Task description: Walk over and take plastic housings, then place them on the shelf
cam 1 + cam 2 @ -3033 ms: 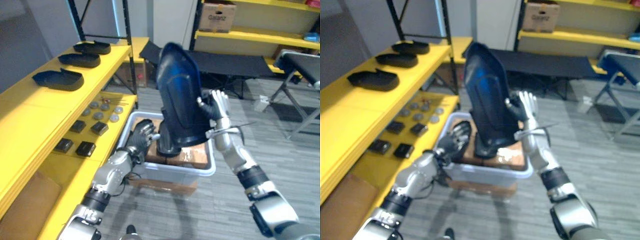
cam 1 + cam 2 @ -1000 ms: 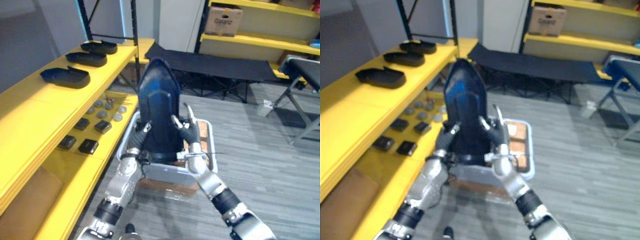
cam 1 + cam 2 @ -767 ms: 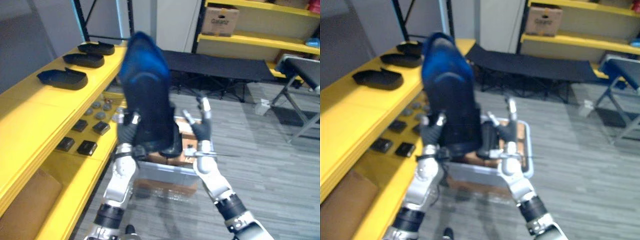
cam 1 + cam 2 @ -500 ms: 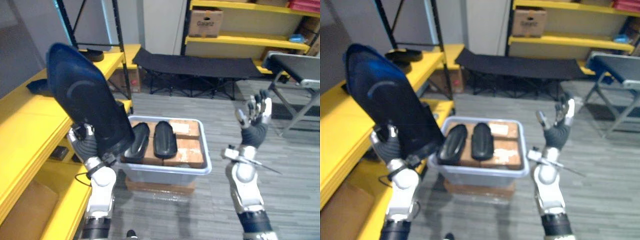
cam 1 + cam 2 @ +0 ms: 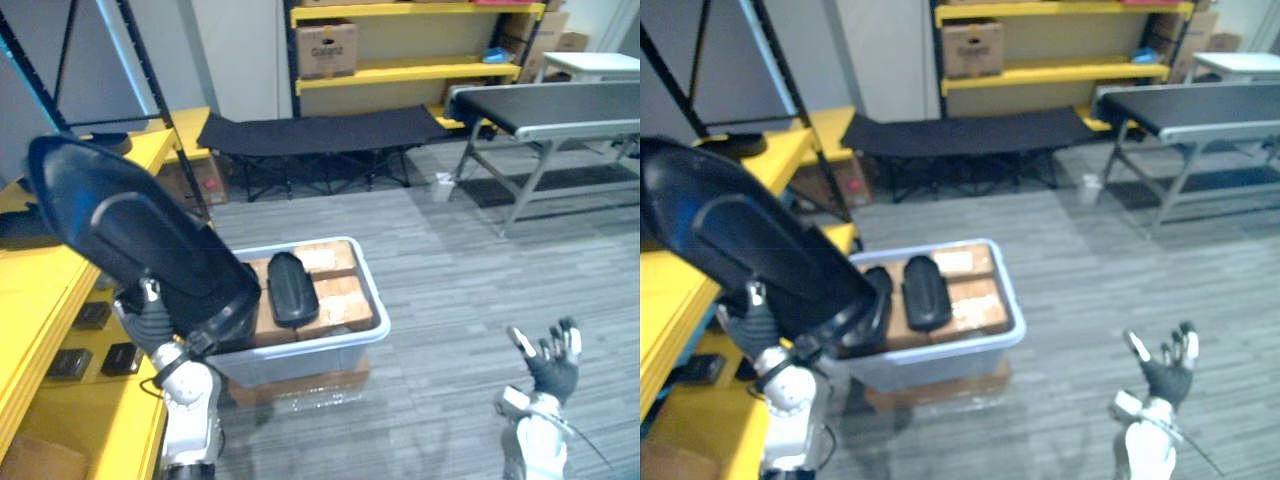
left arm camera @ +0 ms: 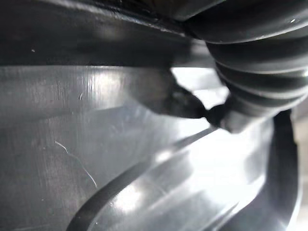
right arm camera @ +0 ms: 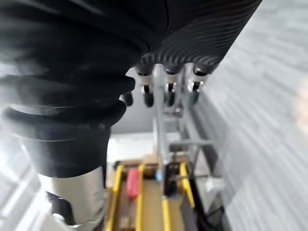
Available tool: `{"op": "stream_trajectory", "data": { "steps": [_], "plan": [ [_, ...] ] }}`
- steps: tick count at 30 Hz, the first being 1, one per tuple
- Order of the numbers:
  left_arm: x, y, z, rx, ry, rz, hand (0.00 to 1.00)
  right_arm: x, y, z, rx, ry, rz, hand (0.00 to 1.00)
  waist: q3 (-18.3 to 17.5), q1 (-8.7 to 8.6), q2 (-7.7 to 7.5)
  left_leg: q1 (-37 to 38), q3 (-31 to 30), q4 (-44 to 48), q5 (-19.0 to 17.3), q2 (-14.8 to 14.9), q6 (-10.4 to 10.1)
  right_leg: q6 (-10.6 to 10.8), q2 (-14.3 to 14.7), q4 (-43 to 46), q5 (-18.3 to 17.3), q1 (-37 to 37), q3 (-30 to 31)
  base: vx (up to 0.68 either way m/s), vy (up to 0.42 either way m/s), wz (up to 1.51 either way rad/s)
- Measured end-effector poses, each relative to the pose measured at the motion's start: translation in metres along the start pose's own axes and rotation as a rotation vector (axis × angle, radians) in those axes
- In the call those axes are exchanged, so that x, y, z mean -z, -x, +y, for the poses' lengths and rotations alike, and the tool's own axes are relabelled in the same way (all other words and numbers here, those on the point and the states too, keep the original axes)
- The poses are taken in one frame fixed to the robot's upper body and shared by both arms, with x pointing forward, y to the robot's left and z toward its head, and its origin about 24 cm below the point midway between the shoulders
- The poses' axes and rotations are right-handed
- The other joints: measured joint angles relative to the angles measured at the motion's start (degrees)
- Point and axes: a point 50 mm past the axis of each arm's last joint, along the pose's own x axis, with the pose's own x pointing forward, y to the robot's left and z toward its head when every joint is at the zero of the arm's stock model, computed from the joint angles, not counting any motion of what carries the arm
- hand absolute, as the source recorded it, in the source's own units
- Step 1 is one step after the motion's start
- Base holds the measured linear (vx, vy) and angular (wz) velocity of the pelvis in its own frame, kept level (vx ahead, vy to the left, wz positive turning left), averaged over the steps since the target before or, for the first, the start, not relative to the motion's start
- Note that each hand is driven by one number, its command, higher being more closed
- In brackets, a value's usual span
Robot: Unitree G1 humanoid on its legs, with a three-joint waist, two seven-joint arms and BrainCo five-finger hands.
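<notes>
Plastic housing (image 5: 140,255), large and dark, is held tilted in the left hand (image 5: 152,318), beside the grey bin (image 5: 300,350); that hand grips it. The right hand (image 5: 553,368) is spread open.

We count one housing (image 5: 140,255) gripped in the left hand (image 5: 158,320); two more housings (image 5: 925,290) in the one grey bin (image 5: 300,358) just beside that hand, the nearer half hidden; three small black blocks (image 5: 122,357), we think, on the hand's other side; one cardboard box (image 5: 325,47) on a yellow shelf (image 5: 400,70) far beyond it.
</notes>
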Motion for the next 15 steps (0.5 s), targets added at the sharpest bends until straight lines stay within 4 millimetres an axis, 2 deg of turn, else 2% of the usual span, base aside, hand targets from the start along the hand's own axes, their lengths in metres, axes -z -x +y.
{"op": "stream_trajectory", "data": {
  "steps": [1, 3, 4, 7, 8, 10, 13, 15],
  "plan": [
    [-0.003, -0.001, -0.001, 0.008, 0.015, -0.014, 1.0, 0.003, 0.003, 0.003, -0.002, -0.014, 0.015, 0.0, 1.42, 0.23, -0.93, -1.43, -0.61, 4.65, -2.12, 0.87, 0.21, -0.02, -0.57, 2.58, -1.33, -0.52, -0.02, -0.03, -0.014, 0.11],
    [-0.005, -0.001, 0.0, 0.006, 0.019, -0.025, 1.0, 0.003, 0.003, 0.005, -0.017, -0.017, 0.014, 0.0, 3.17, 0.38, -1.3, -3.18, -1.77, 9.36, -4.57, 1.9, 0.21, 0.19, -0.9, 4.47, -2.52, -0.28, -0.19, -0.06, -0.013, 0.17],
    [-0.005, -0.001, 0.002, -0.002, 0.014, -0.026, 1.0, 0.002, 0.001, 0.005, -0.021, -0.017, 0.007, 0.0, 4.16, 0.64, -1.21, -3.9, -2.36, 11.76, -5.92, 2.29, 0.29, 0.4, -1.2, 5.21, -3.1, -0.01, -0.35, -0.06, 0.004, 0.18],
    [-0.007, -0.004, 0.009, -0.027, 0.005, -0.042, 1.0, -0.002, 0.0, 0.007, -0.066, -0.021, -0.008, 0.0, 4.7, 1.18, -0.44, -4.77, -3.34, 12.66, -6.42, 2.25, 0.41, 0.52, -1.37, 5.06, -3.17, 0.42, -1.22, -0.01, 0.008, 0.17],
    [-0.011, -0.006, 0.014, -0.05, -0.007, -0.066, 1.0, -0.008, -0.002, 0.01, -0.102, -0.026, -0.036, 0.0, 5.41, 1.83, -0.05, -4.76, -3.7, 12.62, -6.42, 2.18, 0.41, 0.6, -1.38, 4.82, -3.15, 0.94, -1.69, 0.04, -0.013, 0.26],
    [-0.018, -0.006, 0.027, -0.09, -0.064, -0.111, 1.0, -0.019, -0.006, 0.016, -0.162, -0.039, -0.081, 0.0, 5.77, 2.16, 0.52, -5.11, -5.42, 12.51, -6.41, 1.84, 0.42, 0.91, -1.29, 3.91, -3.15, 2.4, -3.35, 0.05, -0.021, 0.4],
    [-0.035, -0.007, 0.056, -0.173, -0.178, -0.207, 1.0, -0.04, -0.016, 0.034, -0.252, -0.077, -0.165, 0.0, 5.93, 4.06, 1.0, -7.33, -9.4, 12.55, -6.19, 1.25, 0.54, 1.58, -1.1, 2.8, -3.57, 3.77, -6.94, 0.06, -0.024, 0.65],
    [-0.046, -0.004, 0.083, -0.278, -0.259, -0.253, 1.0, -0.05, -0.02, 0.062, -0.36, -0.101, -0.2, 0.0, 5.95, 6.86, 1.01, -8.61, -12.9, 12.72, -5.88, 0.62, 0.65, 1.92, -1.02, 2.34, -3.85, 5.5, -10.71, 0.12, -0.03, 0.75]
  ]
}}
